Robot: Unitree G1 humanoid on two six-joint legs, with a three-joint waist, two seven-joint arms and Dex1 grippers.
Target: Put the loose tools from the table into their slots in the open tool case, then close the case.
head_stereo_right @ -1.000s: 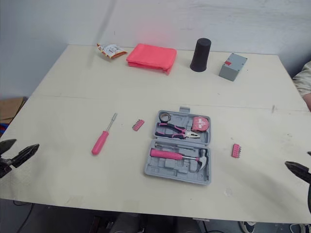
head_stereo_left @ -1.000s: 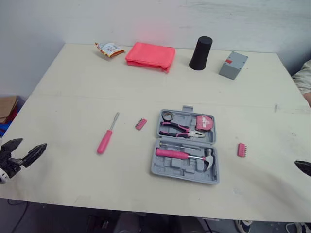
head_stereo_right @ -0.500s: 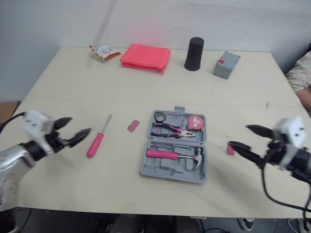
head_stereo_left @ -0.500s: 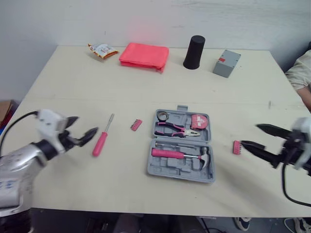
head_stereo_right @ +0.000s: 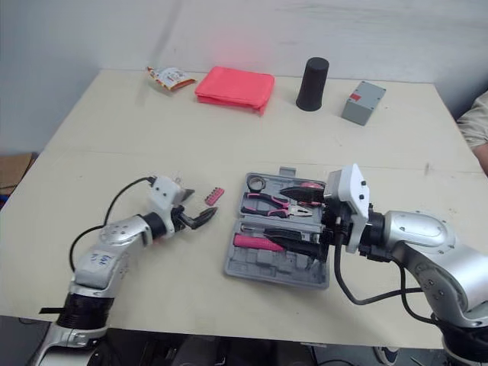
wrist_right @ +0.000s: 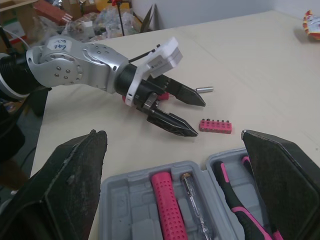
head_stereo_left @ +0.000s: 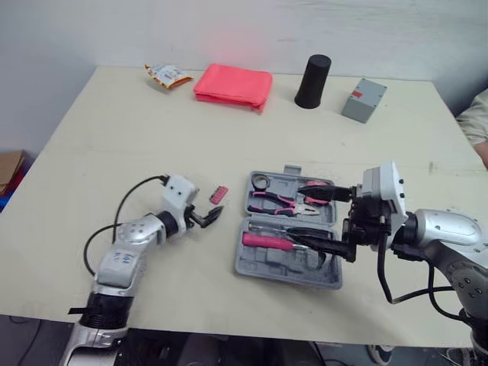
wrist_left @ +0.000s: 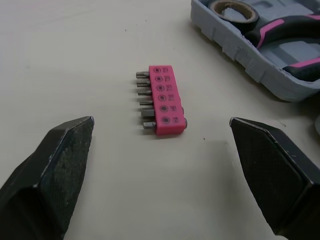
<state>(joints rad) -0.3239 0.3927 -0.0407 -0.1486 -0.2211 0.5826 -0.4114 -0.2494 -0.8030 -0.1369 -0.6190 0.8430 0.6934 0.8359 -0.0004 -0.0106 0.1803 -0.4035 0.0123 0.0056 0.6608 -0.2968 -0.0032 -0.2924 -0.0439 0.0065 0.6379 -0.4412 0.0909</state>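
Needed to centre the wide-open, empty left gripper (head_stereo_left: 207, 216) around the pink plastic bit holder (wrist_left: 167, 97) before pinching, with the equally open, empty right gripper (head_stereo_left: 296, 212) clear.

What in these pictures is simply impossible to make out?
- Screwdriver: in the right wrist view only its metal tip is clear; the left gripper hides most of the rest.
- Hammer: in the eye views its head is covered by the right gripper.
- A person's sleeve: cut off by the eye views' right edge.
- Bit holder: in the left wrist view its markings are too small to read.
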